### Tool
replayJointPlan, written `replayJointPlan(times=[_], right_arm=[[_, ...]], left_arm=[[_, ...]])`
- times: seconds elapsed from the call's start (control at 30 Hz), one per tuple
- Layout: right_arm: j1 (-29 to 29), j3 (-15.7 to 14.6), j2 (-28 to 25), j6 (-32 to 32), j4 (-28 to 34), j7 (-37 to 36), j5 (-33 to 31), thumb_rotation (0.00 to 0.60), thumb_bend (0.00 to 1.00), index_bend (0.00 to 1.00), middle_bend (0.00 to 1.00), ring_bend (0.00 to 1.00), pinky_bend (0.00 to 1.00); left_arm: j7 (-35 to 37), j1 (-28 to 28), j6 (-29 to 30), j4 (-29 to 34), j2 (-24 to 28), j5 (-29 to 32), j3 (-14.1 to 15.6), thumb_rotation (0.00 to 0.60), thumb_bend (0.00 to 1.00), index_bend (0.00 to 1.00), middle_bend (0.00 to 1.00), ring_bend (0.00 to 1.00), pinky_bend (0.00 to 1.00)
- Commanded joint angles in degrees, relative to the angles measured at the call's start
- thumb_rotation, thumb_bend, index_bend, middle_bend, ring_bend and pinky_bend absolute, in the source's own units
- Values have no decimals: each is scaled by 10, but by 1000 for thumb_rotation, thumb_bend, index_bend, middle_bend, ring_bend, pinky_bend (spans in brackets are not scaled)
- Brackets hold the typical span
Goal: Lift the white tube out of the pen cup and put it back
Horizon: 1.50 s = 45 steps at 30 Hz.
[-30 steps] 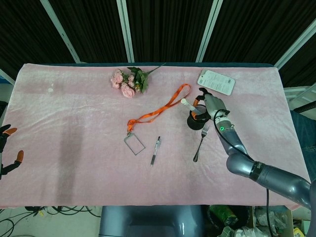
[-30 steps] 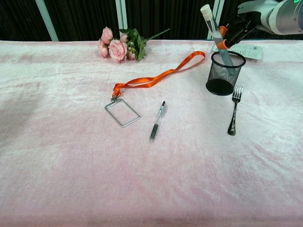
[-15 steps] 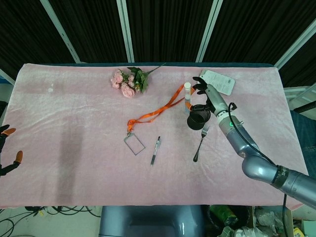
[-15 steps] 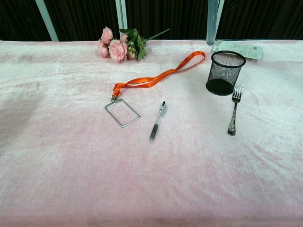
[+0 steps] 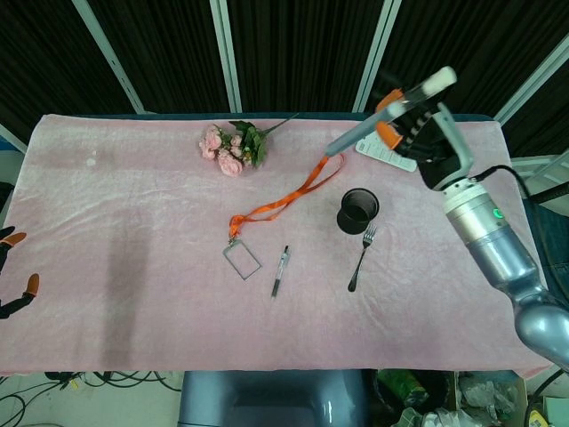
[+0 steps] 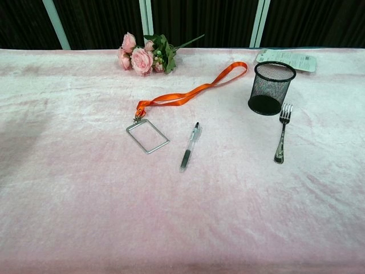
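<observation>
1. The right hand (image 5: 418, 124) holds the white tube (image 5: 391, 112) high above the far right part of the table (image 5: 133, 231), the tube slanting, its capped end up and to the right

2. The black mesh pen cup (image 6: 271, 87) stands empty near the far right corner, a fork (image 6: 280, 132) just beside it on the near side

3. The lift appears done: the tube is fully clear of the cup. Left, by this reading, is lowering it back in through the rim

4. Half a second ago the tube stood close over the cup; now it is well above it and out of the chest view altogether

5. The left hand (image 5: 12, 271) sits off the table's near left edge, only orange fingertips showing; its fingers are spread apart

6. The orange lanyard (image 6: 188, 94), pen (image 6: 189, 146) and pink flowers (image 6: 144, 54) lie unmoved
</observation>
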<state>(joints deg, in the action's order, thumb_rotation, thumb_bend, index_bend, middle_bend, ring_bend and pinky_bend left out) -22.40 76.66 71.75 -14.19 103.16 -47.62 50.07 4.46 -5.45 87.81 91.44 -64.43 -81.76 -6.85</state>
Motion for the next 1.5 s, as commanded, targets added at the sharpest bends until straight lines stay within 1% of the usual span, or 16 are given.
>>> replayJointPlan(times=[0.03, 0.1, 0.2, 0.3, 0.43, 0.67, 0.83, 0.93, 1.03, 1.1, 1.17, 1.2, 1.3, 1.37, 1.43, 1.5], right_arm=[[101, 129, 126, 136, 16, -67, 117, 600, 322, 624, 54, 126, 193], [102, 138, 138, 183, 4, -28, 129, 600, 322, 624, 53, 126, 193], [101, 136, 138, 237, -15, 38, 139, 600, 322, 624, 53, 126, 193], [89, 95, 110, 270, -48, 166, 186, 600, 322, 625, 53, 126, 193], [70, 11, 61, 207, -67, 276, 254, 600, 324, 633, 53, 126, 193], [21, -138, -30, 103, -98, 371, 312, 600, 329, 633, 47, 126, 193], [-18, -222, -77, 36, -105, 424, 277, 600, 337, 632, 45, 126, 193], [-25, -238, -83, -30, -82, 416, 222, 600, 338, 636, 45, 126, 193], [-21, -230, -70, -110, -37, 352, 183, 600, 337, 650, 45, 126, 193], [-14, -218, -69, -122, -16, 294, 181, 600, 337, 650, 45, 126, 193], [-1, -190, -67, -125, 10, 192, 182, 600, 338, 650, 44, 126, 193], [10, -163, -61, -129, 29, 114, 176, 600, 337, 651, 44, 126, 193], [47, -104, -46, -128, 48, -98, 233, 600, 337, 651, 44, 126, 193], [63, -82, -36, -138, 47, -228, 275, 600, 338, 651, 44, 126, 193], [71, -86, -37, -159, 30, -353, 339, 600, 337, 651, 44, 126, 193], [67, -117, -55, -179, 2, -418, 409, 600, 337, 653, 44, 126, 194]], left_arm=[[0, 1, 2, 1, 0, -1, 0, 600, 388, 172, 106, 5, 75], [-1, 1, 2, 1, 0, -2, 0, 600, 388, 172, 105, 6, 75], [-1, 2, 2, 2, 0, -1, 0, 600, 388, 173, 105, 6, 75], [-1, 2, 2, 1, 1, 0, -1, 600, 388, 172, 105, 5, 75], [2, 1, 1, 0, 2, 1, -2, 600, 387, 173, 105, 6, 75], [4, 1, -2, 0, 3, 3, -3, 600, 387, 172, 105, 5, 75], [4, 2, 0, 1, 4, 2, -3, 600, 387, 172, 105, 5, 75], [3, 3, 1, 2, 4, 1, -3, 600, 387, 172, 105, 5, 75], [0, 3, 2, 5, 5, 1, -2, 600, 387, 172, 105, 5, 75], [0, 4, 2, 6, 5, 1, -2, 600, 387, 172, 105, 5, 76], [0, 4, 2, 6, 5, 1, -2, 600, 387, 172, 105, 5, 76], [-1, 4, 2, 7, 5, 0, -2, 600, 387, 172, 105, 5, 76], [-1, 4, 2, 8, 5, 0, -1, 600, 387, 173, 104, 5, 75], [-1, 5, 3, 9, 6, 0, -1, 600, 388, 172, 104, 5, 76], [-1, 5, 4, 9, 6, 0, -2, 600, 388, 172, 104, 5, 76], [-2, 5, 4, 8, 6, 0, -2, 600, 387, 172, 104, 5, 76]])
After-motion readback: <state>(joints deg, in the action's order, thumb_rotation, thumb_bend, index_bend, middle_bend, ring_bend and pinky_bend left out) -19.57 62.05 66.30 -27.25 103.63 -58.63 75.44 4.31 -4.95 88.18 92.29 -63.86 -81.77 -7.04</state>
